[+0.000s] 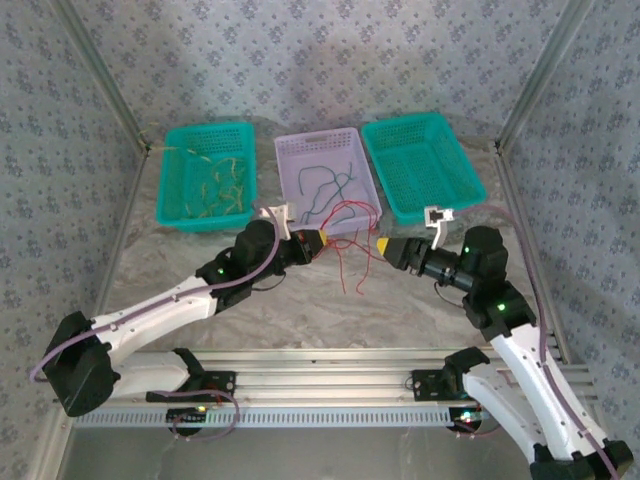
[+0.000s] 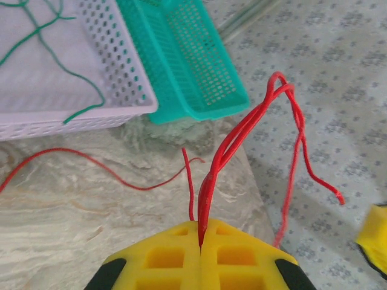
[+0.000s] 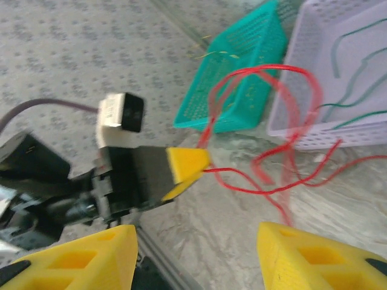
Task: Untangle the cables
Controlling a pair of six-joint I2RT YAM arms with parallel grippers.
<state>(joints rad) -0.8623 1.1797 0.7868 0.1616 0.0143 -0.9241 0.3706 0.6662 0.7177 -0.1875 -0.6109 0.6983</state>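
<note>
Red cable (image 2: 230,151) loops up out of my left gripper (image 2: 201,238), pinched in its closed jaws, over the table (image 2: 72,205) just before the lilac basket (image 2: 121,66); my right gripper (image 3: 196,241) stands spread, loose ends hanging between us.

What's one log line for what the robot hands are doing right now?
left gripper: shut on red cables | right gripper: open, empty | green cables: in purple basket

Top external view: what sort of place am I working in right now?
Probably a purpose-built robot test cell, not a home or workshop: patterned cloth walls inside an aluminium frame, a marble-look tabletop, and three plastic baskets lined up along the back.
</note>
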